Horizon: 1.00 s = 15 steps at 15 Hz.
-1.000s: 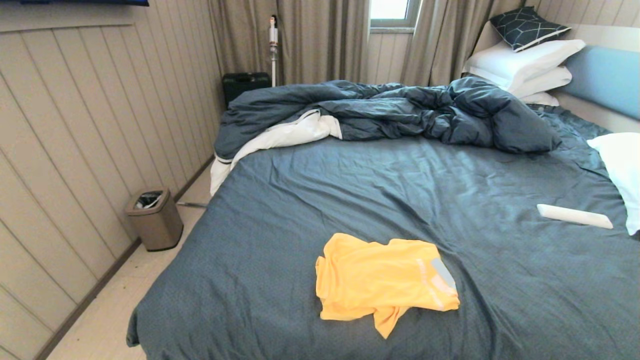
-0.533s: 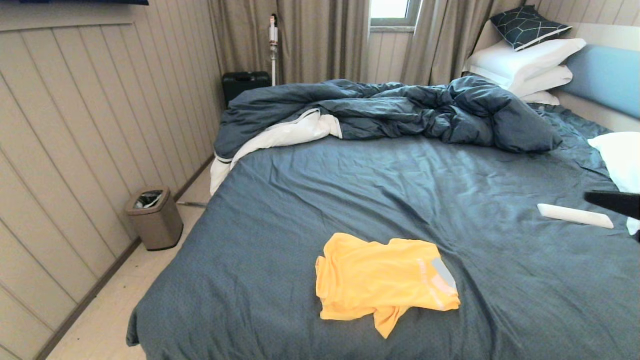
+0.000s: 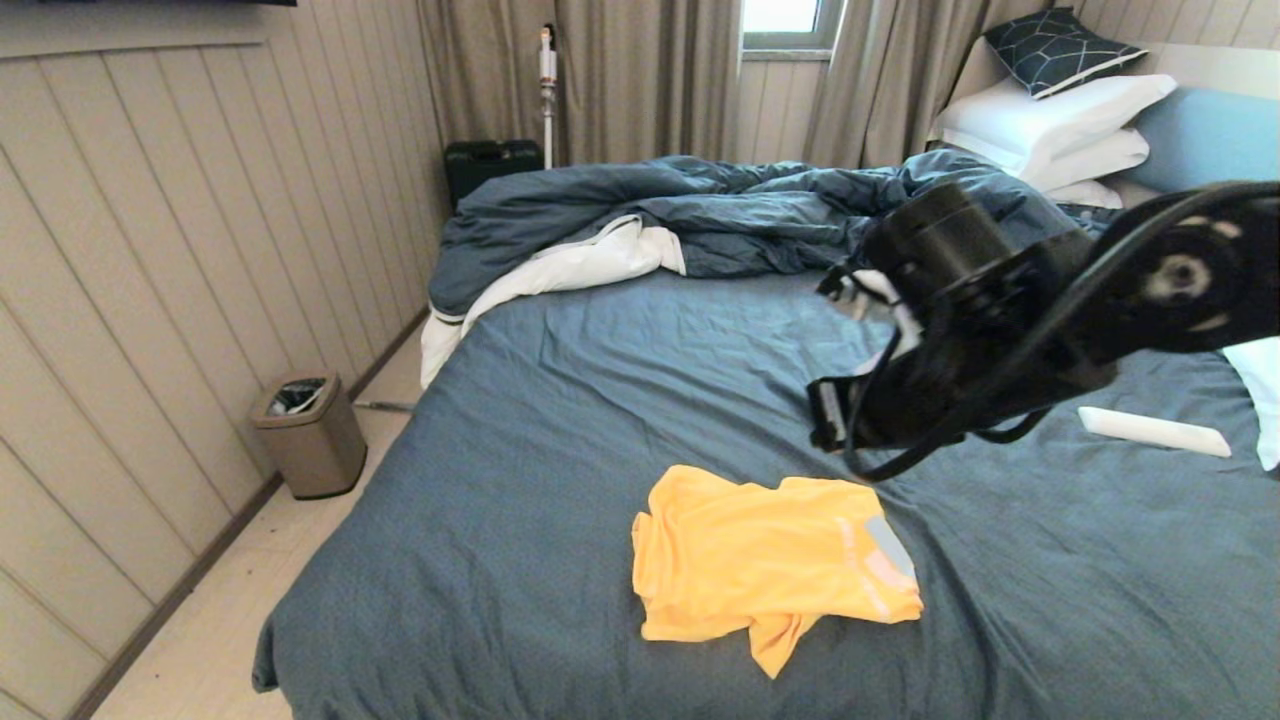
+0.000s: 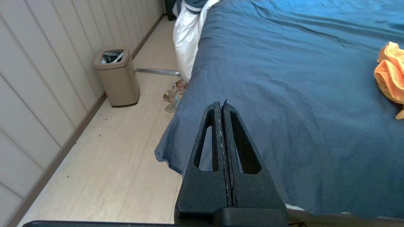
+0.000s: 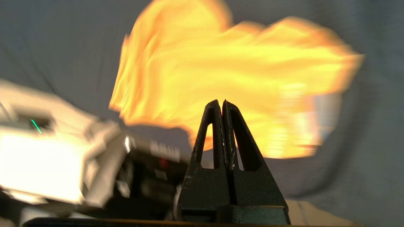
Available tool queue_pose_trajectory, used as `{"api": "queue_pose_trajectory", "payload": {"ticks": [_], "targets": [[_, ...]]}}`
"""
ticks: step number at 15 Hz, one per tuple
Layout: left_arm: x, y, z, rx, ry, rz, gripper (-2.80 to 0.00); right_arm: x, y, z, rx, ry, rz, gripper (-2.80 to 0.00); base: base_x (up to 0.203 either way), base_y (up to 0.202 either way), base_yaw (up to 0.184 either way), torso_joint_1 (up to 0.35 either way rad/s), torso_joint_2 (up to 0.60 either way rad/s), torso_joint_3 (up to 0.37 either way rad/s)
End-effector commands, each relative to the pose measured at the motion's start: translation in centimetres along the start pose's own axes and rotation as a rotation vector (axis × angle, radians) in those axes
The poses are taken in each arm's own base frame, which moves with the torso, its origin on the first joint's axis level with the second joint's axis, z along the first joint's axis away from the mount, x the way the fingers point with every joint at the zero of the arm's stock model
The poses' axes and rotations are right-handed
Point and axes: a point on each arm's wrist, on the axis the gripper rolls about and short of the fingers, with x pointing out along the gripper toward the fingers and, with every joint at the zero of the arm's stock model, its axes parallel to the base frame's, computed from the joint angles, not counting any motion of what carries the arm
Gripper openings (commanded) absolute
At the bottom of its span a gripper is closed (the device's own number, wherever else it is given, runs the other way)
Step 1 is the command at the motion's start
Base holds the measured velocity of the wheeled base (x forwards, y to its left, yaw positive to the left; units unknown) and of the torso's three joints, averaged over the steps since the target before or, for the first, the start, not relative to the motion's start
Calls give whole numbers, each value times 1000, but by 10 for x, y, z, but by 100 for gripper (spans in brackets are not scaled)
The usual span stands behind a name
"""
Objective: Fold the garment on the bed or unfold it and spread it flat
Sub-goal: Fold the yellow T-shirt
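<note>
The garment [image 3: 770, 565], a yellow-orange T-shirt, lies crumpled and partly folded on the slate-blue sheet of the bed [image 3: 600, 400], near its front edge. My right arm [image 3: 1000, 320] reaches in from the right, high over the bed and behind the garment. In the right wrist view the right gripper [image 5: 221, 102] is shut and empty, pointing down at the garment [image 5: 227, 72] from above without touching it. The left gripper [image 4: 222, 104] is shut and empty, low by the bed's front left corner [image 4: 284, 78]. The garment's edge [image 4: 389, 78] shows well off to its side.
A rumpled dark blue duvet [image 3: 760, 215] lies across the far side, with white pillows [image 3: 1050, 125] at the headboard. A white bar-shaped object [image 3: 1150, 432] rests on the sheet at right. A beige bin [image 3: 310, 435] stands on the floor by the panelled wall.
The right arm has swung in fast from the right edge to above the bed behind the garment. The garment has not moved.
</note>
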Motion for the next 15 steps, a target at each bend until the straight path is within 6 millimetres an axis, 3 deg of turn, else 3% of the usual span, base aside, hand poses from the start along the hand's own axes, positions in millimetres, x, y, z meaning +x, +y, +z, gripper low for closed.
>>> {"api": "queue_pose_trajectory", "payload": {"ticks": [1,2,3,8,15], "targets": [[0,0,0,2,1,0,-280,52,30,-15,-75,137,-16,-280,0,0,0,0,0,0],[0,0,0,2,1,0,-280,59,38,-21,-96,158,-26,-280,0,0,0,0,0,0],[0,0,0,1,1,0,-280,60,39,-22,-100,157,-30,0,0,0,0,0,0,0],[0,0,0,1,1,-1,-280,72,73,-32,-191,148,-40,0,0,0,0,0,0,0],[0,0,0,1,1,-1,-280,126,106,-39,-240,164,-92,0,0,0,0,0,0,0]]}}
